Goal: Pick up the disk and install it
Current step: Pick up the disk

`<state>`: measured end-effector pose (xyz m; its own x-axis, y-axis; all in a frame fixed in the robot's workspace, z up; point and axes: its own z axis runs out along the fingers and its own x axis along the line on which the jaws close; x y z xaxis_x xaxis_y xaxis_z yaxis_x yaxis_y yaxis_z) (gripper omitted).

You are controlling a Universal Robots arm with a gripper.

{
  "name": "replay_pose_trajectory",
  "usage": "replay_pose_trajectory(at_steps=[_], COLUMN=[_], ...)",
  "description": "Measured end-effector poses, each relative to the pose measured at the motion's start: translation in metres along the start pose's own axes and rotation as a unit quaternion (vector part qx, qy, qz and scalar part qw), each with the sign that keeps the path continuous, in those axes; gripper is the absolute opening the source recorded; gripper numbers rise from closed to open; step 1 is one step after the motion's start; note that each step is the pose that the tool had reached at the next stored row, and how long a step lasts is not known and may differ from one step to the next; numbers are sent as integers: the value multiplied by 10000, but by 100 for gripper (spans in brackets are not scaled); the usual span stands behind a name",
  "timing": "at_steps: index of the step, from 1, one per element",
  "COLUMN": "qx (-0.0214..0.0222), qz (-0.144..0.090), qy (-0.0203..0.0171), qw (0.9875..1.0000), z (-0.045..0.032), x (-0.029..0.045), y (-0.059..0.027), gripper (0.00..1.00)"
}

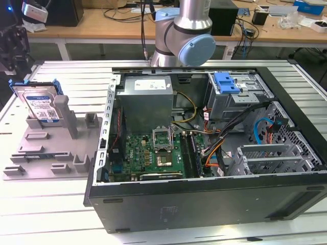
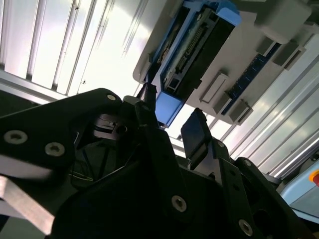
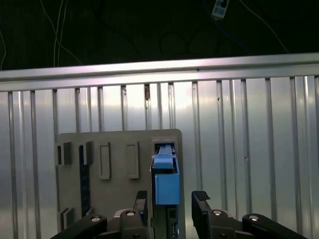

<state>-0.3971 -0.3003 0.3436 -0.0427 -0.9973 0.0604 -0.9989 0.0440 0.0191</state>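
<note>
The two black fingers (image 3: 201, 201) are partly open and hold nothing. In the first wrist view, the blue end of the disk (image 3: 166, 183) lines up with the gap between them. There is a clear gap between one finger and the disk. The other finger is very close to it, and it is hard to tell if it touches.

In the second wrist view, the fingers (image 2: 195, 130) are released too. A blue corner of the disk (image 2: 194, 45) shows between their tips.

The disk (image 1: 41, 104) is not installed yet. It stands on its edge, tilted a little, in a slot of a flat grey holder plate (image 1: 46, 158). A grey post (image 1: 62, 109) stands just beside it. Its white and blue label shows in the exterior view.

The plate lies on a silver desk (image 1: 56, 214) with long grooves, on the exterior view's left. Next to the plate, on the exterior view's right, a black computer case (image 1: 204, 204) lies with its side off. Inside it are a green board (image 1: 148, 153), a big grey box (image 1: 145, 99) and a small blue clip (image 1: 226, 81).

Behind the case is the arm (image 1: 186, 41), silver and pale blue. Farther back is a wooden desk (image 1: 102, 23) with cables on it.
</note>
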Motion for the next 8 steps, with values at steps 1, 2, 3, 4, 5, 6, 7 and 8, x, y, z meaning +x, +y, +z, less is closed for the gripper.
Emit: replay_pose_trajectory(at_steps=[1,2,3,4,5,6,7,8], qx=[0,0,0,0,0,1,1,1], qz=[0,0,0,0,0,0,0,0], qy=[0,1,1,2,2,2,3,3], qw=[10000,10000,10000,10000,10000,10000,10000,10000], z=[6,14,21,29,37,46,62,74], x=[0,-1,-1,-1,-2,-2,-3,-3], y=[2,5,7,10,12,14,18,21], gripper=[48,48,48,48,48,48,48,48])
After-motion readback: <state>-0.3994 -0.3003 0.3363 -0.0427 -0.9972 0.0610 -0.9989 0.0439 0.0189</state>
